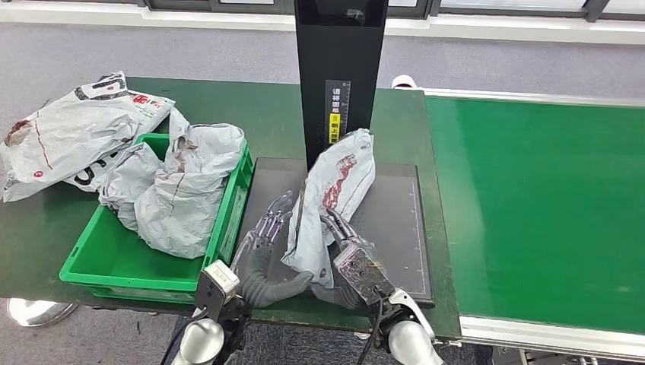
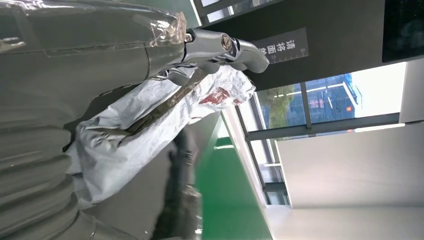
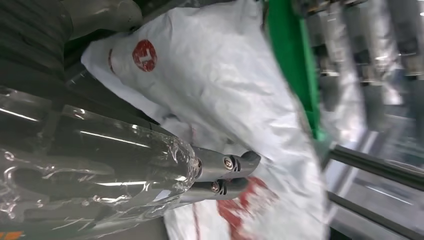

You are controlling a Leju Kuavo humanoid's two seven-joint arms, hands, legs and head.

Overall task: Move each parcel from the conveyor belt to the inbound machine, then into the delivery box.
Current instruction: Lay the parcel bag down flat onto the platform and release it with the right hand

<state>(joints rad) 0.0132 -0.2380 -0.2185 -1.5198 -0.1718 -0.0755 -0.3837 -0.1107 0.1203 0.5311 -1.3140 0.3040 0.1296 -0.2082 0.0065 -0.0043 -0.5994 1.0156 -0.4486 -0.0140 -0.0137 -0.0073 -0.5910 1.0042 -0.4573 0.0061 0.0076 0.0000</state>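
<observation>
Fingers (image 1: 272,215) of the left hand (image 1: 268,228) lie stretched out flat along one side of the grey parcel (image 1: 335,199), and the fingers (image 1: 340,226) of the right hand (image 1: 351,255) press on its other side, so the parcel is clamped upright between both hands. I cannot tell if any finger curls around it. The parcel, with red marks on its skin, stands on the dark plate of the inbound machine (image 1: 395,220), just in front of its black column (image 1: 339,76). Beside the plate is the green delivery box (image 1: 122,262) with two grey parcels (image 1: 179,190) inside. More bags (image 1: 68,133) lie on the table behind the box. The green conveyor belt (image 1: 540,205) is on the right.
</observation>
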